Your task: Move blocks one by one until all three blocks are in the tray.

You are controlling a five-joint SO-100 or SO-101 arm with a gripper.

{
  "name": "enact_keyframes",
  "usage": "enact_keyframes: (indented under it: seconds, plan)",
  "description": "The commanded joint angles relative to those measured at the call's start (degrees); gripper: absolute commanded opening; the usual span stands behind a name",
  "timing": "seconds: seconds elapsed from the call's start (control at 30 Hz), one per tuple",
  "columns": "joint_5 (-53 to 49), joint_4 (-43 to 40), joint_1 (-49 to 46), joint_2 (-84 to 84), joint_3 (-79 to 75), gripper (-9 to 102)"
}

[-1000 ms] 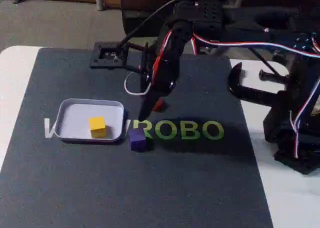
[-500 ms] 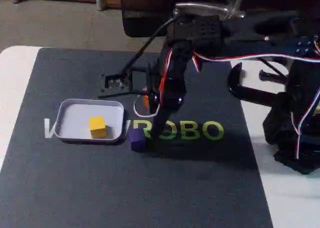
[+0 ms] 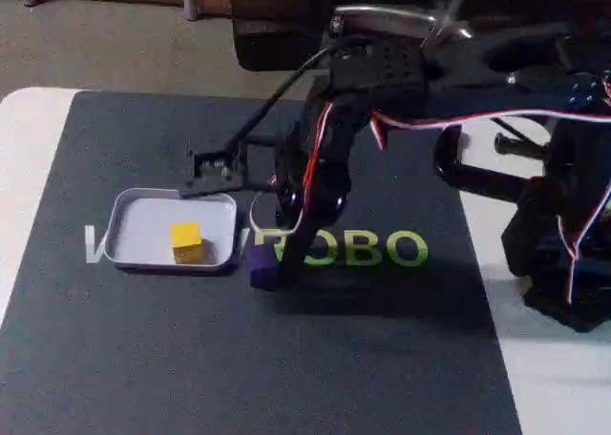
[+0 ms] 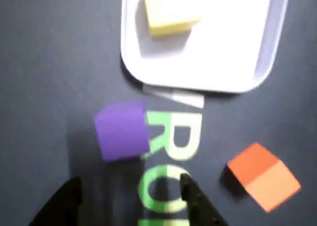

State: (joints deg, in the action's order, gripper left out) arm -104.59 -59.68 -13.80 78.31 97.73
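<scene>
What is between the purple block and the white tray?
In the wrist view, only dark mat and a pale strip of printed lettering separate the purple block from the tray.

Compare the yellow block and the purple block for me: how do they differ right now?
The yellow block lies inside the tray; the purple block sits on the dark mat just outside it. The purple one lies ahead of the open gripper; the yellow is farther. Both look like similar small cubes.

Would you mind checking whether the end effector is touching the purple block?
Apart: the wrist view shows dark mat between the purple block and the end effector.
</scene>
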Motion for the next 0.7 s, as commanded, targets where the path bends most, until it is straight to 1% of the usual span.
enact_keyframes:
  seconds: [0.0,0.27,0.67]
  plan:
    - [0.97,0.53,0.7,-2.02,-4.39,23]
    - [2.02,0.62,1.41,-7.91,-9.58,23]
    - [2.55,0.7,2.02,-9.93,-11.34,21]
